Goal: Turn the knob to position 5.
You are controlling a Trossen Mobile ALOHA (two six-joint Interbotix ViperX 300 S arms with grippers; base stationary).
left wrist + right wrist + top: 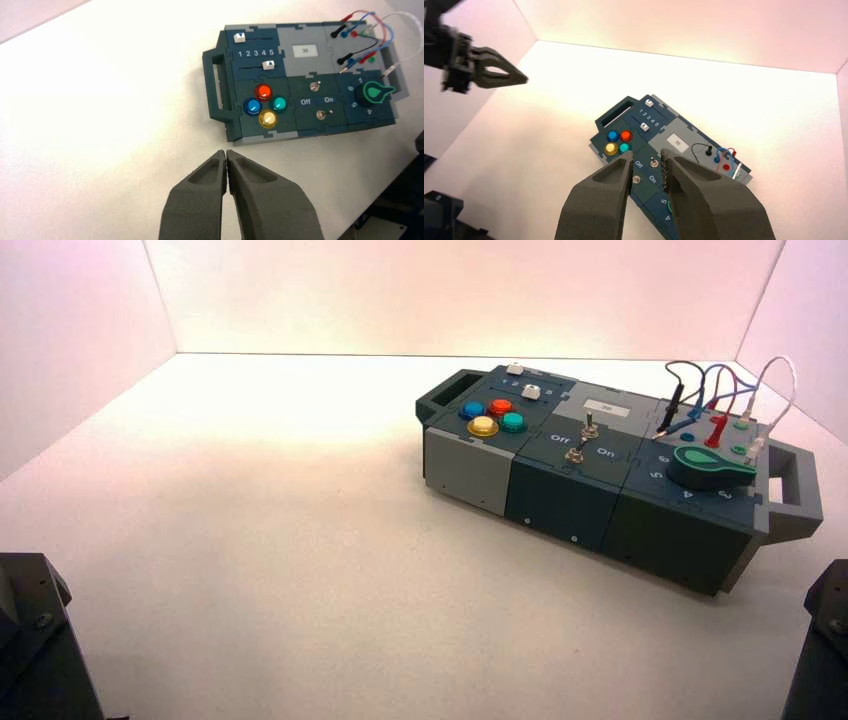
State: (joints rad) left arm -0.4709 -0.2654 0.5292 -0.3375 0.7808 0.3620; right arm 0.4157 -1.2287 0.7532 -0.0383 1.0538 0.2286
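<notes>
the knob (375,93) sits near the right end of the box (560,500), on the dark teal section in front of the wire sockets. in the left wrist view its pointed tip faces the handle (808,480) at that end, away from the white 5 (354,105). so the turn to position 5 looks wholly undone: neither arm touches the knob, and what is left is to reach it, grip it, rotate it until the tip meets the 5, and let go.

the right pincer (647,156) is spread, with nothing between its tips, up above the table (250,540) on the near side of the box. it seems the likelier one for the job, being on the knob's side. the left pincer (224,154) is clenched on nothing, over the left part of the table, well apart from the box.

the knob is a smooth green teardrop on a round, darker base; its raised, tapering body should give a pincer two flanks to hold. the box is matte, plastic-looking panels in teal and grey, joined with jigsaw-like edges. the push buttons (265,105) are glossy and domed, the toggle switches (318,100) thin and metallic, the wires (735,390) loose, bendy loops.
</notes>
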